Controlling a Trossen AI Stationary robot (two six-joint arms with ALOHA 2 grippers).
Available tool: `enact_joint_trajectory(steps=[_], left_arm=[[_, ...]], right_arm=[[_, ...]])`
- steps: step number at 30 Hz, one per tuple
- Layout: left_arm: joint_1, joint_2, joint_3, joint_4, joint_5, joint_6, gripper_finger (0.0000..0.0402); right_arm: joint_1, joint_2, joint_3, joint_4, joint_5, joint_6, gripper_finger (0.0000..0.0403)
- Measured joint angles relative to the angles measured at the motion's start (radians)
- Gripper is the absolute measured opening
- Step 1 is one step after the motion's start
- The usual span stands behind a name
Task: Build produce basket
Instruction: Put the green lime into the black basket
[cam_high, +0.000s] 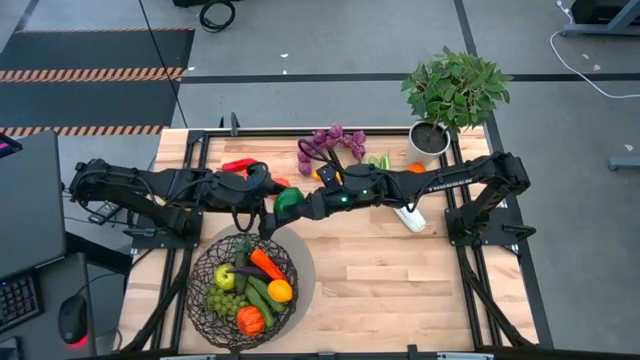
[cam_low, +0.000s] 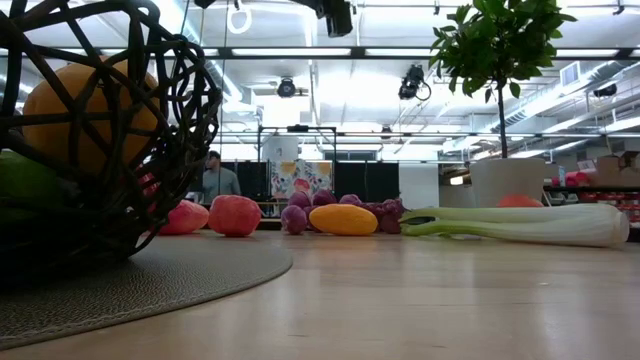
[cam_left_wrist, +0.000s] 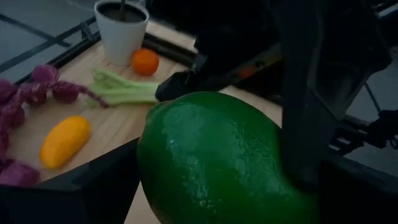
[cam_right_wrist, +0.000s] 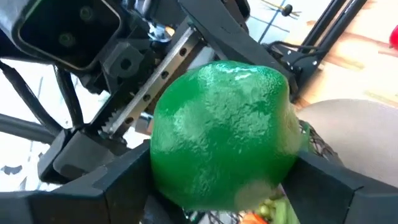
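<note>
A glossy green lime (cam_high: 288, 198) hangs in the air just past the far rim of the dark wire basket (cam_high: 240, 290). The basket stands on a round grey mat and holds grapes, a carrot, an orange, a tomato and green pieces. My left gripper (cam_high: 272, 200) reaches the lime from the left and my right gripper (cam_high: 303, 203) from the right. Only the right one is shut on it. Purple onions (cam_high: 330, 145), a red pepper (cam_high: 238, 165), celery (cam_high: 405, 215) and an orange (cam_high: 415, 168) lie on the table. Neither gripper shows in the low view. My left gripper (cam_left_wrist: 199, 168) is wide open at the lime. It comes about level from the table's left. The lime is clear of the table. My right gripper (cam_right_wrist: 224, 186) pinches the same lime between its two fingers, one on each lower flank (cam_right_wrist: 168, 177). It comes from the table's right. The lime sits above the fingers in its wrist view, clear of the table and the basket.
A white pot with a leafy plant (cam_high: 455, 95) stands at the far right corner. A yellow fruit (cam_low: 343, 219) and red pieces (cam_low: 233, 214) lie among the far produce. The basket (cam_low: 100, 130) fills the near left. Bare wood lies right of the mat.
</note>
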Motion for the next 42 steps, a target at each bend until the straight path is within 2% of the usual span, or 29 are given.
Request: enact_joint_trajectory(steps=[5,10,17,20,27,34,42], left_arm=[[-0.004,-0.003,0.002,-0.096,-0.007,-0.062,0.0365],[-0.022,-0.017,0.003,-0.198,-0.025,-0.112,0.0344],[-0.111,-0.032,0.001,-0.370,0.193,-0.240,0.0354],[-0.180,-0.032,0.001,-0.446,0.246,-0.300,0.0355],[-0.315,-0.032,0.001,-0.513,0.252,-0.409,0.0356],[-0.319,0.016,0.000,-0.533,0.256,-0.469,0.0357],[-0.327,0.090,0.000,-0.526,0.386,-0.483,0.0357]], right_arm=[[-0.028,0.002,-0.003,-0.024,-0.076,-0.014,0.0339],[-0.067,0.002,-0.003,-0.066,-0.255,-0.015,0.0340],[-0.104,0.002,-0.003,-0.101,-0.401,-0.017,0.0338],[-0.115,0.002,-0.003,-0.137,-0.414,-0.035,0.0337],[-0.136,0.002,-0.002,-0.167,-0.411,-0.064,0.0337],[-0.146,0.002,-0.002,-0.165,-0.411,-0.071,0.0337],[-0.146,0.002,-0.002,-0.174,-0.414,-0.094,0.0337]])
